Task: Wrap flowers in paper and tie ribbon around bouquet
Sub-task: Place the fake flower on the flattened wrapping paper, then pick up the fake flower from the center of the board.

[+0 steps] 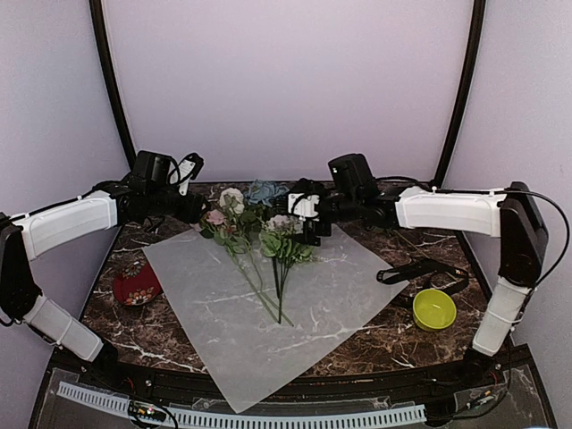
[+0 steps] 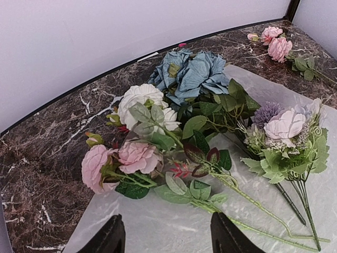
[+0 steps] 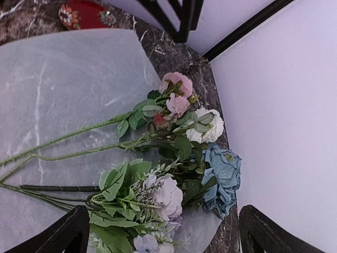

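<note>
While I hover above it, table point(image 1: 393, 335): dark marble.
Paper point(image 1: 268, 331): flat on table, one corner over near edge.
Flowers point(image 1: 259, 237): most on paper's far part, blooms toward back wall, stems toward my bases; one pink spray on bare table to the right.
Ribbon point(image 1: 420, 268): on table, right of paper.
My left gripper point(image 2: 166, 217): jaws apart, empty, near pink blooms.
My right gripper point(image 3: 164, 211): jaws wide apart, empty, above flowers.

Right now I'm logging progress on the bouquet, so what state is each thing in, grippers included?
Pink, white and blue-grey flowers: lying loose, most stems on the paper, unwrapped.
Frosted translucent white paper: spread flat, unfolded.
Narrow black ribbon: loose on the table, untied.
Yellow bowl: upright.
Left gripper: open, holding nothing.
Right gripper: open, holding nothing.
</note>
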`<state>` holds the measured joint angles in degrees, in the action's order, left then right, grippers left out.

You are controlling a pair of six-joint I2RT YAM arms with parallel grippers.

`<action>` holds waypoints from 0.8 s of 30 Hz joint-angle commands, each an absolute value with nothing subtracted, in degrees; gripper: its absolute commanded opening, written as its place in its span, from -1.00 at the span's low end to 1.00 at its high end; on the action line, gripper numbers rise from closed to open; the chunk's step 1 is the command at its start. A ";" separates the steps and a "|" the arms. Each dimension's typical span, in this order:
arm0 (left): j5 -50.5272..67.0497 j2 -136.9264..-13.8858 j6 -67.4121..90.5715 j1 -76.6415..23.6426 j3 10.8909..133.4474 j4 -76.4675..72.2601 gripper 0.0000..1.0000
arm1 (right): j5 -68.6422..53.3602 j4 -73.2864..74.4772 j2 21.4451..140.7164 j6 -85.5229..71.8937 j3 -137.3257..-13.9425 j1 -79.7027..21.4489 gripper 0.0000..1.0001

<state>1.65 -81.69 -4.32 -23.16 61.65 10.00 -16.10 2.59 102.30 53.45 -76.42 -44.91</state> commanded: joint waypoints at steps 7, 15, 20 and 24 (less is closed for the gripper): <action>2.24 -80.58 -4.80 -23.13 60.91 10.22 0.14 | -6.42 -4.11 91.76 15.97 -75.24 -38.12 0.99; 2.60 -80.67 -4.48 -23.19 60.95 10.19 0.14 | 0.16 3.98 87.09 -4.28 -73.42 -28.04 0.99; 2.60 -80.90 -4.48 -23.19 61.04 10.28 0.14 | -0.90 16.20 88.88 -15.78 -77.42 -19.48 0.98; 2.55 -81.02 -4.48 -23.19 61.08 10.48 0.14 | -3.42 20.65 90.05 -16.23 -77.89 -15.67 0.92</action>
